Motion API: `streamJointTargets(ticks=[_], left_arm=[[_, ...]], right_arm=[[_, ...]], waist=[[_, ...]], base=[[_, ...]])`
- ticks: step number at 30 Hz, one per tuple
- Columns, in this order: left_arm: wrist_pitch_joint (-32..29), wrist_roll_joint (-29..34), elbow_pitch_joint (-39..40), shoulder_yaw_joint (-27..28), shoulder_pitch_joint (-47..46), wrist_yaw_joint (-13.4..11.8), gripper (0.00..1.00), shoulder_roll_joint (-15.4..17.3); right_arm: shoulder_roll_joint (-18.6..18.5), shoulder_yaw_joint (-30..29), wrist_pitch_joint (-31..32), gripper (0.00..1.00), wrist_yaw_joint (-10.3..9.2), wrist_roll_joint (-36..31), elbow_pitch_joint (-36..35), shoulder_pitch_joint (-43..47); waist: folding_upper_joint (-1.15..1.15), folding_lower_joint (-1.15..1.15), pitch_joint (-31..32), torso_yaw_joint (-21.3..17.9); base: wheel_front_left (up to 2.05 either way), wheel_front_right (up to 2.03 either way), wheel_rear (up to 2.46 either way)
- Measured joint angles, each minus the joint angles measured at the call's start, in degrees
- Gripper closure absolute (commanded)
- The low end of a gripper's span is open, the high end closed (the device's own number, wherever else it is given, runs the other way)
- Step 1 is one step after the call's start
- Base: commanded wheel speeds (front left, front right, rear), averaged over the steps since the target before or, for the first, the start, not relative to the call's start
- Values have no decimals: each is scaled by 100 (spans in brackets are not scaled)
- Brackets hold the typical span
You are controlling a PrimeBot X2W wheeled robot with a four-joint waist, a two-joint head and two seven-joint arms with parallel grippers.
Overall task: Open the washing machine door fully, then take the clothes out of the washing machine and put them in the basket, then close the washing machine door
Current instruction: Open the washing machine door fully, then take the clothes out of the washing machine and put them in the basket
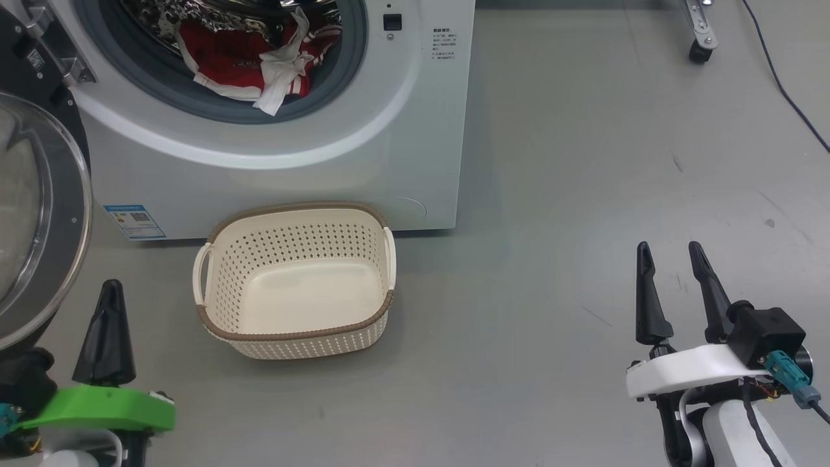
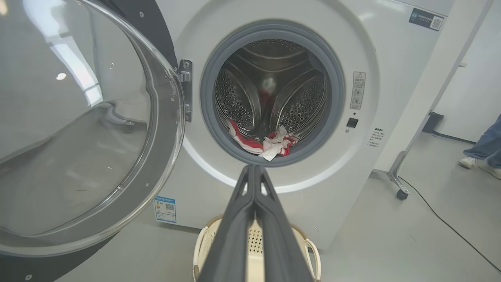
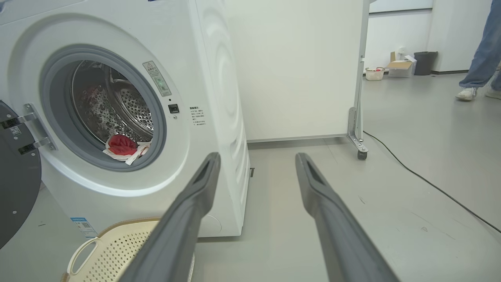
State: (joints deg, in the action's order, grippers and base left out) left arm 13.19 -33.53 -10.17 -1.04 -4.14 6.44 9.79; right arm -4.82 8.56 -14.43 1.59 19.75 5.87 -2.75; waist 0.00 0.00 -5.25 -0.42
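The door (image 1: 65, 214) stands wide at the frame's left, clearing the machine (image 1: 363, 162) mouth; clothes (image 1: 227, 61) lie at its lip, upper left; basket (image 1: 298, 336) sits empty just below, ready to catch them; left gripper (image 1: 112, 288) pinched together, right gripper (image 1: 669, 250) spread apart, both empty.

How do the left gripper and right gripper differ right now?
The left gripper is shut; the right gripper is open, jaws apart. The left gripper sits on a green mount, the right gripper on a white mount. The left gripper is beside the washing machine door; the right gripper is over bare floor. Both are empty, with dark fingers.
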Motion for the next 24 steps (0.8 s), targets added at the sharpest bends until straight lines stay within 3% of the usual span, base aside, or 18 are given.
streamJointTargets(ticks=[4,5,6,7,24], left_arm=[[2,-19,84,-22,160,0,100,-45],[4,-19,105,-36,188,0,78,-66],[5,-18,130,-51,201,0,16,-86],[7,-16,151,-68,205,1,0,-94],[49,183,350,-153,361,42,0,-94]], right_arm=[[7,-13,0,0,-25,-2,-40,0],[8,-18,0,0,-31,-13,-49,1],[8,-20,0,0,-31,-23,-57,1],[8,-20,0,0,-32,-30,-63,1],[3,20,0,0,-32,-220,-126,92]], waist=[[0,0,-4,-24],[0,0,-2,-27],[0,0,-1,-30],[0,0,0,-31],[0,0,5,9]], base=[[0,0,0],[0,0,0],[0,0,0],[0,0,0],[0,0,0]])
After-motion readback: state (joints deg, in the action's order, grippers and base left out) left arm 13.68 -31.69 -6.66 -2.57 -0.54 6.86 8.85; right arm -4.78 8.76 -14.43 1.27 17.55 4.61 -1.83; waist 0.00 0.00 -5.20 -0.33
